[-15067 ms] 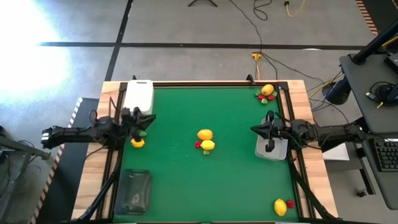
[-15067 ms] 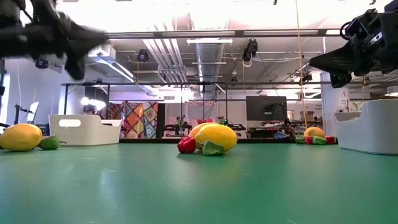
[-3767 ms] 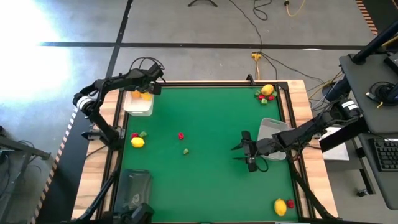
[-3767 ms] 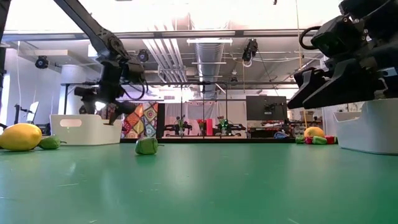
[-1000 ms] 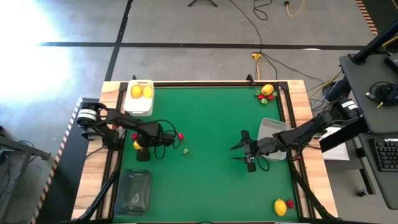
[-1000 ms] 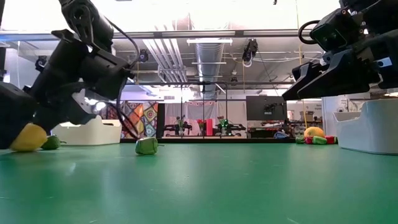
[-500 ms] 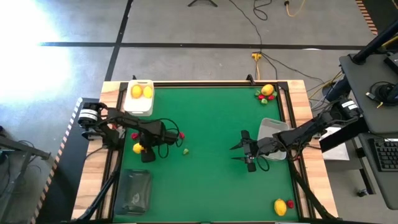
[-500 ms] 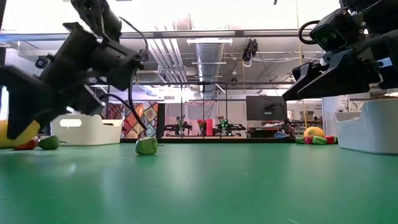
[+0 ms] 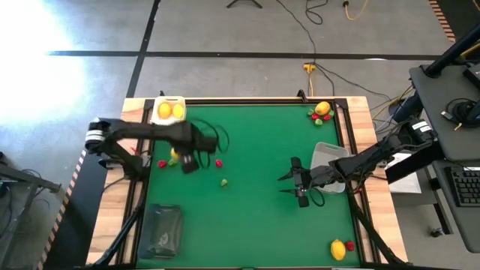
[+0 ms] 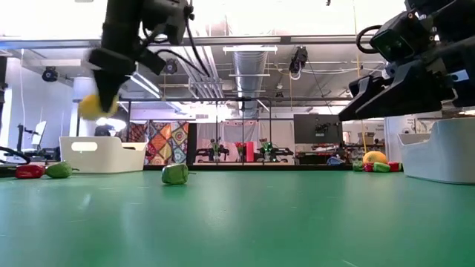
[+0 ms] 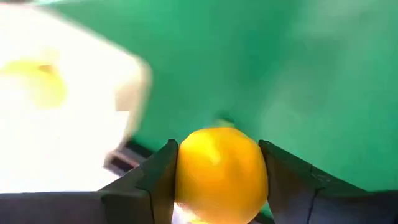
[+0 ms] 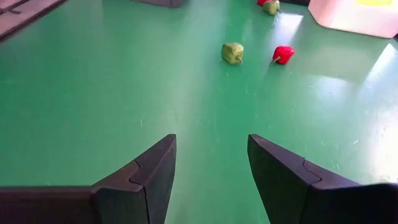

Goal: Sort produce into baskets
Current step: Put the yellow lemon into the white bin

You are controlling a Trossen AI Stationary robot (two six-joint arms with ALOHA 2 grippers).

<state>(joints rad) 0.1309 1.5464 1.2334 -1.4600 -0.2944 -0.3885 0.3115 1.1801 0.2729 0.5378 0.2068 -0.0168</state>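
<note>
My left gripper [image 9: 180, 157] hangs over the table's left part, raised, shut on a yellow lemon [image 11: 221, 171], also in the low view [image 10: 95, 107]. Beyond it at the far left stands the white basket [image 9: 168, 124] holding two lemons [image 9: 171, 111]. A red piece [image 9: 218, 162] and a green piece [image 9: 223, 181] lie on the green mat between the arms. My right gripper [image 12: 211, 162] is open with nothing in it, low over the mat right of centre, in front of the pale grey-white basket [image 9: 324, 154]. My left gripper pinches the lemon between its two fingers, one on each opposite side [image 11: 185, 168]. The fingers slant down onto it from above. The lemon is lifted well clear of the mat, at the fingers' lower ends [image 10: 95, 107].
A red piece [image 9: 161, 163] and a green one [image 9: 170, 162] lie by the left edge. The dark basket [image 9: 161, 229] sits near left. Produce [image 9: 321, 111] lies in the far right corner; a lemon [image 9: 337, 249] and a red piece in the near right corner.
My left gripper has taken hold of the lemon on the mat near the left edge, lifted it high and carried it toward the far edge, toward the white basket. The red and green pieces beside it stay on the mat.
</note>
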